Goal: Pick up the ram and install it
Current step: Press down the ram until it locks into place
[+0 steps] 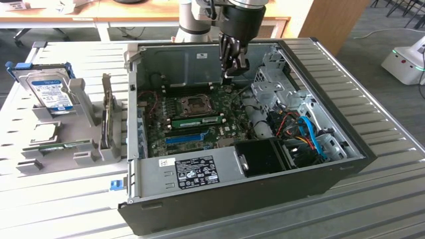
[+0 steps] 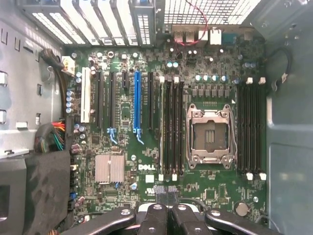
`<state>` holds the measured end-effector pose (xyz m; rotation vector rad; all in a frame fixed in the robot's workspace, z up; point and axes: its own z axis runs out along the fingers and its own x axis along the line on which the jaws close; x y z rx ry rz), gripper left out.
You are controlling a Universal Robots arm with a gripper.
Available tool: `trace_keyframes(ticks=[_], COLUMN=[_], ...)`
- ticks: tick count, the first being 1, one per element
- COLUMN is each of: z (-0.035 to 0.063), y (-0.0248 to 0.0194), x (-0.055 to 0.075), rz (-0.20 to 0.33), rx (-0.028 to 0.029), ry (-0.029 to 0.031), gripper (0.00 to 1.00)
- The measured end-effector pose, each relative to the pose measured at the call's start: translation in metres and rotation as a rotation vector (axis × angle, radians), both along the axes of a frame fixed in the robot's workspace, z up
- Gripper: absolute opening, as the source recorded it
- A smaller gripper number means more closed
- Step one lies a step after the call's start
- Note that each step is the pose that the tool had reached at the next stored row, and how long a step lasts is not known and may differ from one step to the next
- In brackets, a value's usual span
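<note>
The ram [image 1: 198,121] is a slim green stick standing in a memory slot of the motherboard [image 1: 226,130], between the CPU socket [image 1: 196,103] and the blue slot [image 1: 183,138]. In the wrist view it shows edge-on as a thin pale line [image 2: 162,129] in the outermost black slot next to the socket [image 2: 209,133]. My gripper [image 1: 233,73] hangs above the board's far side, over the socket end of the case, apart from the ram. Its fingertips [image 2: 160,192] are pressed together and shut on nothing, so the gripper [image 2: 166,192] is empty.
The open black PC case [image 1: 332,174] lies on a slatted table. Drive cages and blue and orange cables [image 1: 307,132] fill its right side, and a black fan shroud [image 1: 264,157] sits near the front. Grey holders on the exterior view's left carry a hard drive [image 1: 52,93].
</note>
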<state>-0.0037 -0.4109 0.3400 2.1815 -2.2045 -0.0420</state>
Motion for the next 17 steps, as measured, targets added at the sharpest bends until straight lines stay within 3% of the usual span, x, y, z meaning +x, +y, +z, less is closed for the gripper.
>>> trace_keyframes(ticks=[17], z=[-0.0008], y=[0.0000], x=[-0.024], rz=[0.027], rx=[-0.0007], ry=[0.0000], gripper=[0.10])
